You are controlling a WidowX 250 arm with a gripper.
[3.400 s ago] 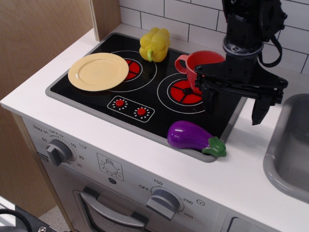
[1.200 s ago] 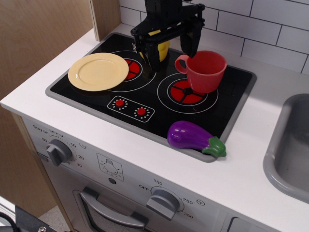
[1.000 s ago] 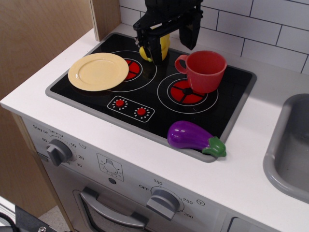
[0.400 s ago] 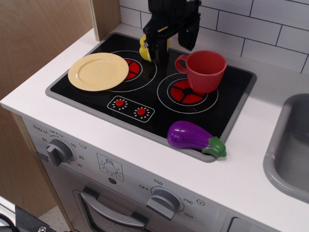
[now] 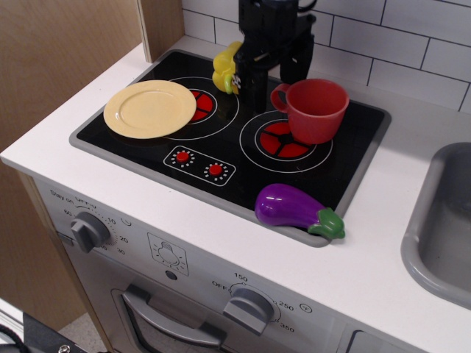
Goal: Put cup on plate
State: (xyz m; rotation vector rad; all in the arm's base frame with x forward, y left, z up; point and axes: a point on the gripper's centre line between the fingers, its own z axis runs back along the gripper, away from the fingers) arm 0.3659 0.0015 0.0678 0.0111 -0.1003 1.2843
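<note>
While the black gripper [image 5: 274,72] hangs over the back of the stovetop [image 5: 353,165], you can see its two fingers standing apart, one dark finger [image 5: 256,88] reaching down just left of the red cup's handle and the other at the cup's back rim. From this angle you cannot tell whether either finger touches the handle, though the handle itself is plainly visible just right of the nearer finger. The arm above is cut off by the top edge, so you see only its lower part.

Your cup [image 5: 317,109] stands upright on the stovetop's right burner, near the back, its open mouth facing up. The pale yellow plate [image 5: 149,108] lies flat at the stovetop's left end, overlapping the left burner, well apart from the cup and with nothing on it.

Behind the gripper, at the back of the stovetop between the two burners, the yellow pepper [image 5: 224,68] shows only its left portion; the rest is covered by the arm. A purple eggplant [image 5: 294,209] rests on the stovetop's front right corner, its green stem pointing right. To the right of the stovetop, the grey sink [image 5: 430,243] is cut off by the frame edge.
</note>
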